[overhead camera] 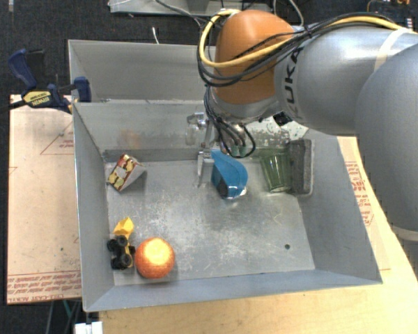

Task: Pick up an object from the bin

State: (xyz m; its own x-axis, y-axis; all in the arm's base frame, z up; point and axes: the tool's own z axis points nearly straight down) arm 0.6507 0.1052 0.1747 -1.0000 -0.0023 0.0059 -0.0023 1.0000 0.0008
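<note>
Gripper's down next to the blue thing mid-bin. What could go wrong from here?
1. The rounded blue plastic object sits beside the gripper, seemingly off-centre, so it may slip sideways rather than be caught.
2. The translucent green cup lies close beside the blue object, and a shove could knock it.

One camera looks down obliquely into the bin (pixel 251 235)

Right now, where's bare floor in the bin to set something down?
Bare: floor centre to front right, between orange ball and blue object. Crowded: back, where gripper, blue object and green cup bunch; front-left corner, toy truck beside the ball.
</note>
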